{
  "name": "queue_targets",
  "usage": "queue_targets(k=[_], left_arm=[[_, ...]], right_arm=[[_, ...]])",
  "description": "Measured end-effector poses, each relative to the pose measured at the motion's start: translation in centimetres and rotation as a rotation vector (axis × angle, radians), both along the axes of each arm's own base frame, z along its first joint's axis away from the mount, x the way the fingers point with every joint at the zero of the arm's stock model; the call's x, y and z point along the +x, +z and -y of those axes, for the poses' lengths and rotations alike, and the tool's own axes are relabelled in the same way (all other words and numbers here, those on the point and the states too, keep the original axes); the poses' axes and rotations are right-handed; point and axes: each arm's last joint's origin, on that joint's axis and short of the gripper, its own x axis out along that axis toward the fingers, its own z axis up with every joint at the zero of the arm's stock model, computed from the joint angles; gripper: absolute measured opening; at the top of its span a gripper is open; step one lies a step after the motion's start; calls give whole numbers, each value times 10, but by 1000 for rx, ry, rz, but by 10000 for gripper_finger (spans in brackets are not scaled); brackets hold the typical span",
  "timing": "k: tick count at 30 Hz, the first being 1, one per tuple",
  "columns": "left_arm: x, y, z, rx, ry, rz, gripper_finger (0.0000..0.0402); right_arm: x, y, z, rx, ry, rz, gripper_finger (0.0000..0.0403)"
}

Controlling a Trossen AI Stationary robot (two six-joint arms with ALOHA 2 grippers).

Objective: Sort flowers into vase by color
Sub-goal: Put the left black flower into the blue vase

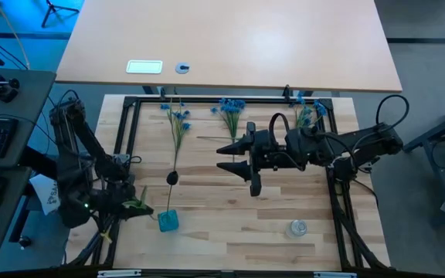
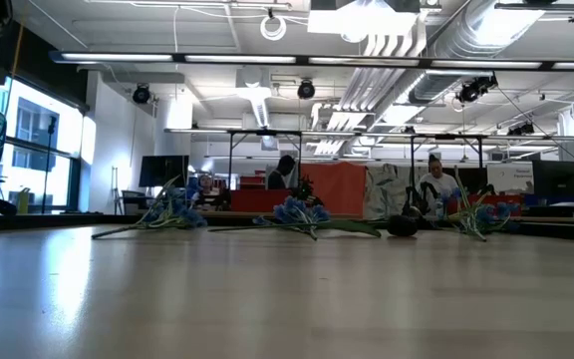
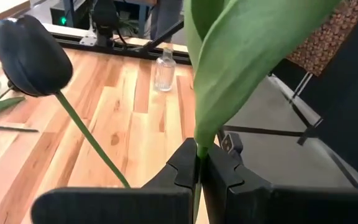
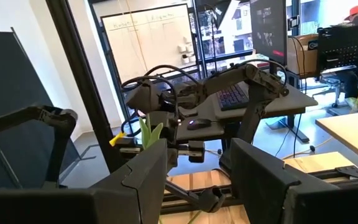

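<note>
High view, left arm: left end effector at about 8 o'clock on the surface, clamped on a leafy green stem; dark bud stands toward the centre.
High view, blue vase: just beside the left end effector, the dark-bud stem standing in it.
High view, clear vase: at about 5 o'clock, looks empty.
High view, blue sprigs: three lie along the 12 o'clock edge, left sprig, middle sprig, right sprig.
High view, right arm: right end effector above mid-surface, fingers partly open, holding nothing.
Low view: the sprigs and another bud lie flat at the far edge; blue vase at the frame's edge; two people in the room behind.
Left wrist view: fingers pressed together on the leafy green stem; black bud standing above the wood; clear vase beyond.
Right wrist view: fingers apart, nothing between them.
Progress (judgement): early; the dark-bud flower seems to be in the blue vase. One stem in hand, three blue sprigs left.
</note>
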Motion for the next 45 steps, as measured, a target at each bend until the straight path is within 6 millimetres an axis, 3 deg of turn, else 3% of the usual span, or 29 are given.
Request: queue_targets(k=[14, 32, 45], left_arm=[[14, -2, 6, 16, 10, 13, 0], [34, -20, 14, 110, 2, -65, 4], [30, -26, 10, 77, -25, -164, 59]], right_arm=[[10, -11, -1, -21, -5, -45, 172], [10, -11, -1, -23, -5, -43, 172], [10, -13, -1, -54, -1, -66, 172]])
